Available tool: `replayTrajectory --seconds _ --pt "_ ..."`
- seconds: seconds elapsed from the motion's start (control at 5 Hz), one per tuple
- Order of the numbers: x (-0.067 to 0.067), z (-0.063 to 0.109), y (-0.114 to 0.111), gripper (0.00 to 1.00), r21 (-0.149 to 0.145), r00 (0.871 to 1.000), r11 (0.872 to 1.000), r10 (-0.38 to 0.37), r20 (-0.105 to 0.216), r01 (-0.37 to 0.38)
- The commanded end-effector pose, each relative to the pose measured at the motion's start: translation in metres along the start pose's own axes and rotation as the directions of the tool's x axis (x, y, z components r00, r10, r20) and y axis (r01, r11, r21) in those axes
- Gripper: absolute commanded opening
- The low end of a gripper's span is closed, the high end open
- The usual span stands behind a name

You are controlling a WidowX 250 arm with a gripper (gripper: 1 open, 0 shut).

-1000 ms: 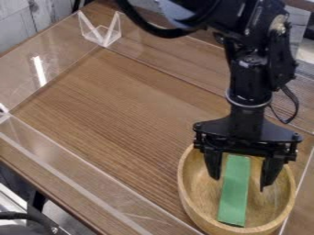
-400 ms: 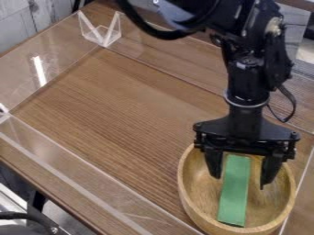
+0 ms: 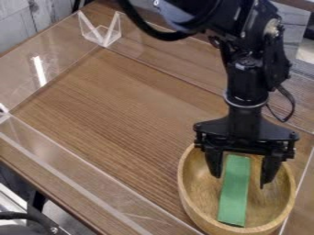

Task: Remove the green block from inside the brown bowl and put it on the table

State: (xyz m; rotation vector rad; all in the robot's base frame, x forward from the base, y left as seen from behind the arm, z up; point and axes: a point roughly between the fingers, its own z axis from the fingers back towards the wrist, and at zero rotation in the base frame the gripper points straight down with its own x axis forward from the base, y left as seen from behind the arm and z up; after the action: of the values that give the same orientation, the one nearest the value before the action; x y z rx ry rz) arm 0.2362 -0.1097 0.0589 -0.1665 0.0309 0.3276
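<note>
In bowl [image 3: 192,204]: green blk [image 3: 233,195]; gripper [image 3: 243,174] wide open, nothing held, overhead.

The table [image 3: 117,110] looks like wood, brown w/ fine grain lines, surface smooth, a bit satin. The bowl [image 3: 194,204] is also wood by its look, lighter brown, smooth inside. The green block [image 3: 234,197] has a plain, smooth face, rather matt; material I cannot tell. The robot arm [image 3: 249,83] is black, mostly matt, w/ some small shiny spots. The side wall [image 3: 73,174] is clear, glossy, prob. plastic.
</note>
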Motion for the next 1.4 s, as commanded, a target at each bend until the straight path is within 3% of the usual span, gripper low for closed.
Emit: replayTrajectory --seconds 0.0,0.6,0.8,1.2 --pt "0.005 0.005 0.0 1.0 -0.017 1.0 1.0 0.007 0.017 -0.007" --pt "0.011 -0.009 0.005 1.0 -0.026 1.0 0.999 0.026 0.015 -0.025" --pt "0.012 -0.014 0.006 0.0 -0.029 0.999 0.999 0.03 0.013 -0.03" --pt "0.006 -0.008 0.008 0.0 -0.018 1.0 1.0 0.019 -0.021 -0.02"
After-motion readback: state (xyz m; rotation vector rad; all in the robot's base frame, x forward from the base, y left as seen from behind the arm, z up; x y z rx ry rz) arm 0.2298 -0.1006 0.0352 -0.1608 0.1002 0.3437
